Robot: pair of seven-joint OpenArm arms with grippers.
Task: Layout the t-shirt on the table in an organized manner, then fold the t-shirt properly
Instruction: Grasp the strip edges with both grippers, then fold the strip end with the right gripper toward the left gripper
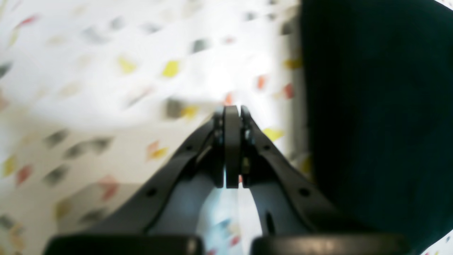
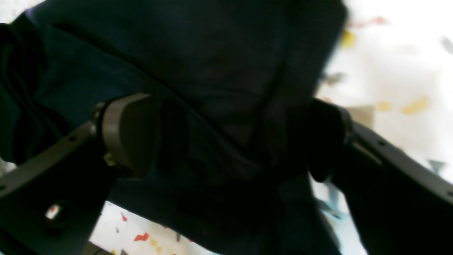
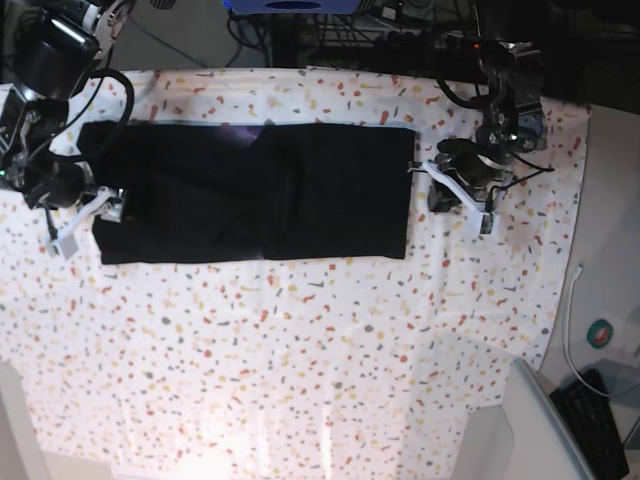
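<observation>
The black t-shirt [image 3: 250,190] lies flat as a wide rectangle across the far half of the speckled table [image 3: 300,350]. My right gripper [image 3: 85,215] is at the shirt's left edge. In the right wrist view it [image 2: 226,138] is open, and dark shirt fabric [image 2: 219,71] lies between its spread fingers [image 2: 127,134]. My left gripper [image 3: 455,195] is just off the shirt's right edge. In the left wrist view it [image 1: 231,109] is shut and empty over the bare table [image 1: 106,71], with the shirt [image 1: 375,113] to its right.
A blue object [image 3: 295,5] and cables lie beyond the table's far edge. A keyboard [image 3: 600,400] and a white cable [image 3: 572,310] are on the floor at the right. The table's right edge runs close behind the left arm [image 3: 510,90].
</observation>
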